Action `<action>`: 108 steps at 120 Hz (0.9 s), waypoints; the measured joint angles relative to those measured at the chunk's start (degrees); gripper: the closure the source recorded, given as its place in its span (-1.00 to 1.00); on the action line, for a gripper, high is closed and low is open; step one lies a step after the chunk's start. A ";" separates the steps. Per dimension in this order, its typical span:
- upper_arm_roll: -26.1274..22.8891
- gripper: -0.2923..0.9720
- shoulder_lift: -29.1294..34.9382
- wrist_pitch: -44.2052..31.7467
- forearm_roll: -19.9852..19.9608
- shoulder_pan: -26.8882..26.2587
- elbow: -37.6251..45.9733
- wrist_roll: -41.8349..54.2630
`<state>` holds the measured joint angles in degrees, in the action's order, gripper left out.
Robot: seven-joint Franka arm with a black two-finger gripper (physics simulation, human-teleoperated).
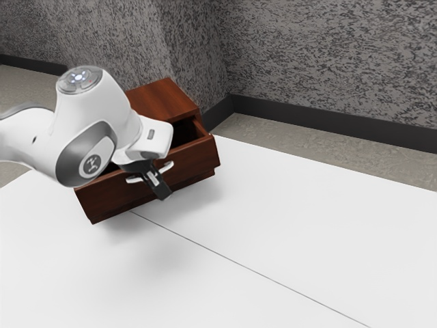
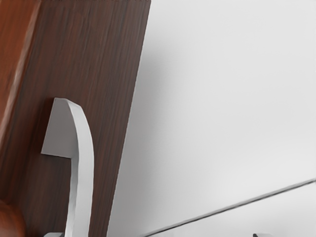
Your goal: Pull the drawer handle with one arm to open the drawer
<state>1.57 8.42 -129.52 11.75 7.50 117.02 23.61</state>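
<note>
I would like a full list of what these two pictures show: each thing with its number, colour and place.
cabinet: one, reddish-brown wood, on the table, partly behind the arm
drawer: one, same wood, partly pulled out of the cabinet
handle: one, silver, on the drawer's front
table: one, white, carries the cabinet
seam: one, thin dark line, across the table
wall: grey, speckled, behind everything
skirting board: black, along the wall's foot
floor: beige, between table and wall
arm: one, white and grey, from the exterior view's left
pincer: one, black, at the handle
</note>
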 joint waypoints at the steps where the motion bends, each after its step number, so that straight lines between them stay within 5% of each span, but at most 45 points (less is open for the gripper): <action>1: 0.00 -0.16 0.04 -0.03 0.00 -0.05 0.06 -0.05; 108: 0.05 -0.15 3.17 -1.65 -0.28 -1.80 3.24 -3.12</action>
<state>1.62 11.59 -131.17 11.47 5.70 120.26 20.49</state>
